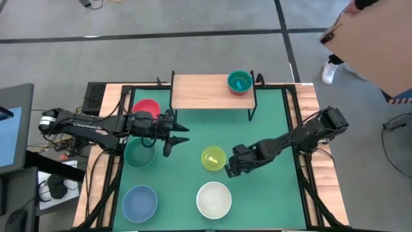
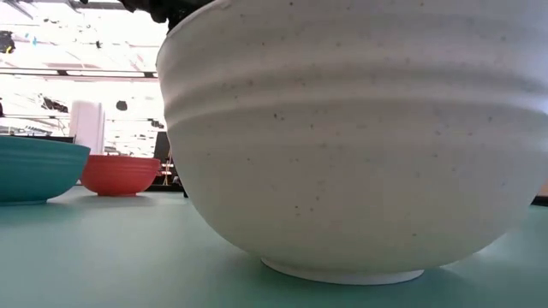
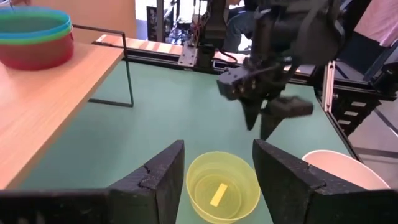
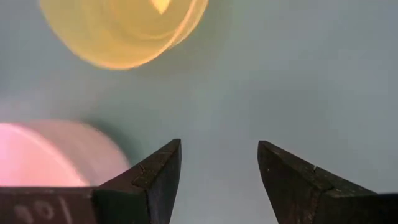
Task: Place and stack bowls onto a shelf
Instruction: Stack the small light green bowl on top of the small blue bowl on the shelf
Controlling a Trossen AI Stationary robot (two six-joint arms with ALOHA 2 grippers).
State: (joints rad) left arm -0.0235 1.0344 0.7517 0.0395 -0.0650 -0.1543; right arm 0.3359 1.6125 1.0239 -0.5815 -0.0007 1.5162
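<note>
High view: right claw [image 1: 229, 169] apparently beside yellow-green bowl [image 1: 213, 158].

Around the work: mat, table, floor, a bystander and desk clutter.
A green mat [image 1: 270, 122] lies under the left gripper [image 1: 177, 138] and the right gripper [image 1: 229, 170], covering a light wooden table [image 1: 312, 96] on a grey floor [image 1: 129, 38]. Well beyond the right gripper, off the table's far corner, stands a person [image 1: 373, 38] in a white shoe [image 1: 329, 72]. Far outward of the left gripper are a screen [image 1: 13, 129] and a computer mouse [image 1: 56, 188].
</note>
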